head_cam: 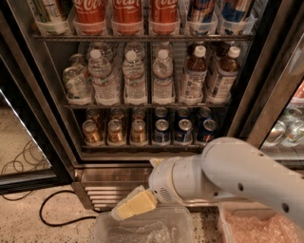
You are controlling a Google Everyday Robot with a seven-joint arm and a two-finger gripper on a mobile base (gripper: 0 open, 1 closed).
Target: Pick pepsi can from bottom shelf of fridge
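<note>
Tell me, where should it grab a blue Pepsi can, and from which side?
Probably its curved wall at mid-height, coming straight in from the open front: the pepsi can stands upright, front row of the bottom shelf, another can behind it. The gripper hangs lower, before the fridge base.

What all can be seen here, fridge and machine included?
fridge: one, dark frame, steel base, fills the view.
Coca-Cola cans: three, red, top shelf.
water bottles: at least three, clear, middle shelf.
brown bottles: two, middle shelf, right.
gold cans: three in front, bottom shelf, left.
pepsi cans: three in front, blue, bottom shelf, right.
plastic bins: two, clear, bottom edge.
cable: one, black, floor, left.
arm: one, white, lower right.
gripper: one, cream, before the fridge's base, below the pepsi cans.
</note>
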